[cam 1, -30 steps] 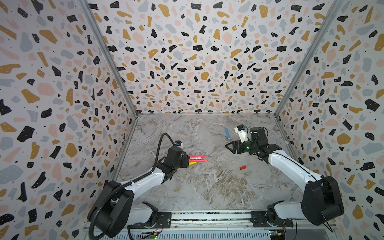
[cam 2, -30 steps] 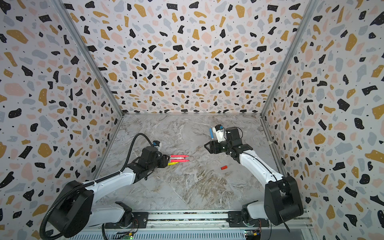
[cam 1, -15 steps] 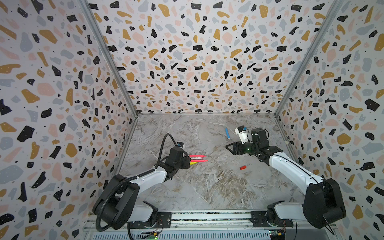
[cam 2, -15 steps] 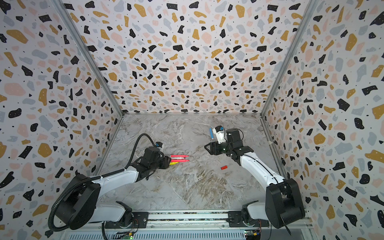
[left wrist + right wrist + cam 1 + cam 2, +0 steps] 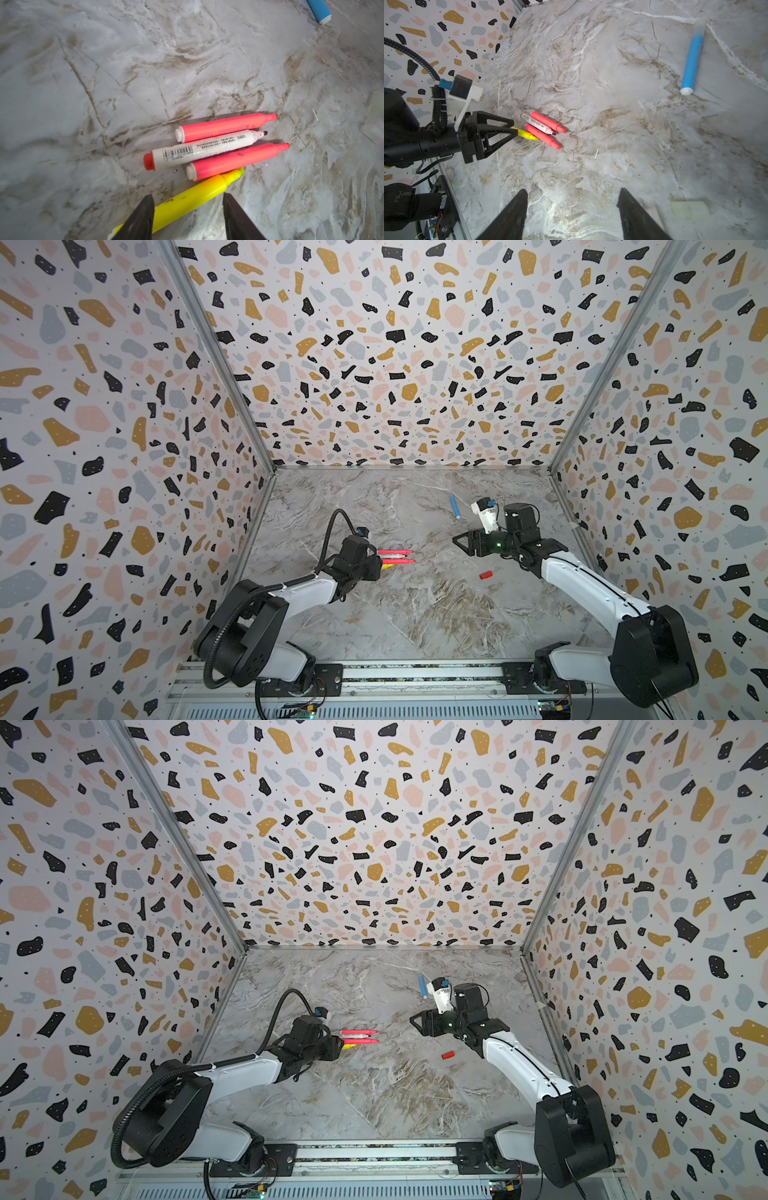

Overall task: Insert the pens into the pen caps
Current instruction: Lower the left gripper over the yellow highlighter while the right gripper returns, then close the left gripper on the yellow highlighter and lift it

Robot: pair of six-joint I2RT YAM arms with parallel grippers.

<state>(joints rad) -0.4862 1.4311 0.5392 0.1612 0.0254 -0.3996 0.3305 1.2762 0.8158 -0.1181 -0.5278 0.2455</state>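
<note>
**Left fingers at the yellow pen, right fingers spread**

On the marble table (image 5: 415,622) we see the left gripper (image 5: 188,195) low, its fingers (image 5: 137,220) open above the yellow pen (image 5: 207,190). They do not pinch it yet. The right gripper (image 5: 573,191) hangs above the table, fingers spread, holding nothing. The pink pens (image 5: 224,126) and the white pen (image 5: 207,147) lie touching, just beside the yellow pen. The blue pen (image 5: 454,506) lies well apart, farther back. The red cap (image 5: 486,574) lies alone at the right.

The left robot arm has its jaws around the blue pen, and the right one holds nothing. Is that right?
Not quite. The left wrist view shows the jaws of the left gripper open above the yellow pen, not the blue one. The blue pen lies apart by itself. The right gripper does hold nothing.
</note>
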